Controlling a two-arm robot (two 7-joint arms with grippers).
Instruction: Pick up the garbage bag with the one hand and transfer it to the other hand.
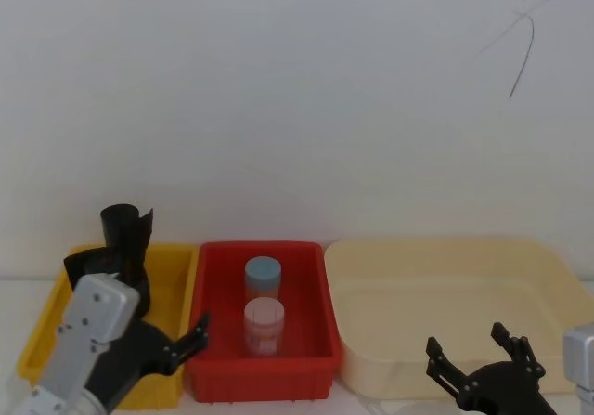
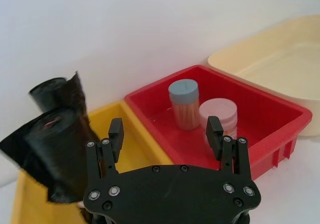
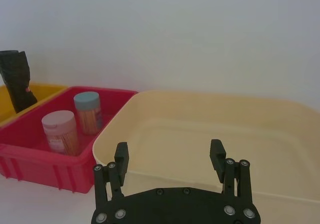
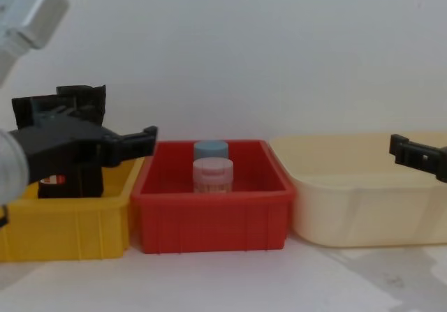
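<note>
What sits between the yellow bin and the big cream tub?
A red bin holding a blue-lidded jar and a pink-lidded jar; the head view shows it.

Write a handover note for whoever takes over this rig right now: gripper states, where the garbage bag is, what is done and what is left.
Left gripper: open and empty, at the yellow bin, close beside the garbage bag but not gripping it.
Right gripper: open and empty, low at the front of the cream bin.
Bag: upright in the yellow bin, taller than its walls.
Done: the approach only; the bag is not yet picked up.
Left: close on the bag, lift it out, pass it to the right gripper and let go.
</note>
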